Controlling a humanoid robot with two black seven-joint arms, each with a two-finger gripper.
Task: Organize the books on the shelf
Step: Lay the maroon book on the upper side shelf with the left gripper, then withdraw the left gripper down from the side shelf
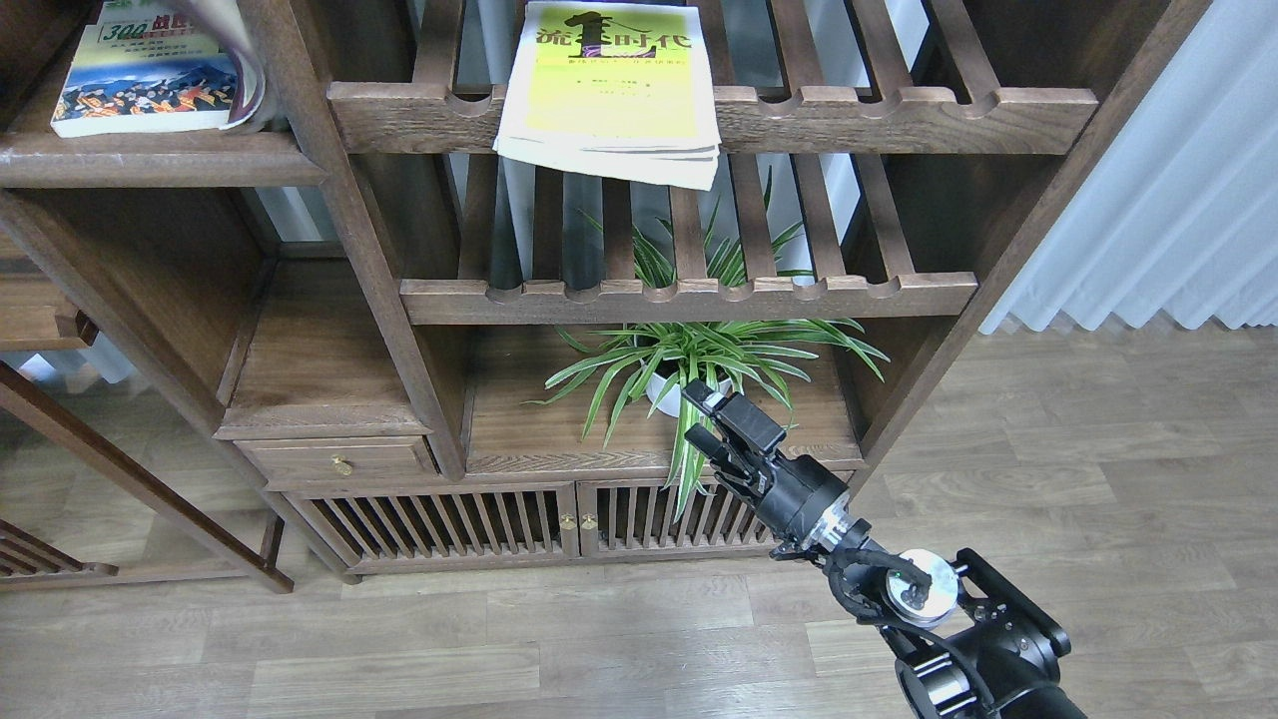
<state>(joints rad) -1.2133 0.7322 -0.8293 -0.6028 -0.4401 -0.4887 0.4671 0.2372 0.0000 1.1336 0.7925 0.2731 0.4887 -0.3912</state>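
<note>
My right gripper [705, 417] is hanging at lower centre of the frame, fingers slightly parted, holding and touching nothing; the yellow-green book [611, 92] is lying on the slatted rack [998, 118] at top centre; the "300" book [145, 80] is resting on the shelf [150, 160] at upper left.

Glossy paper book covers [611, 95] on matt, grainy dark wooden shelving [160, 158].
</note>
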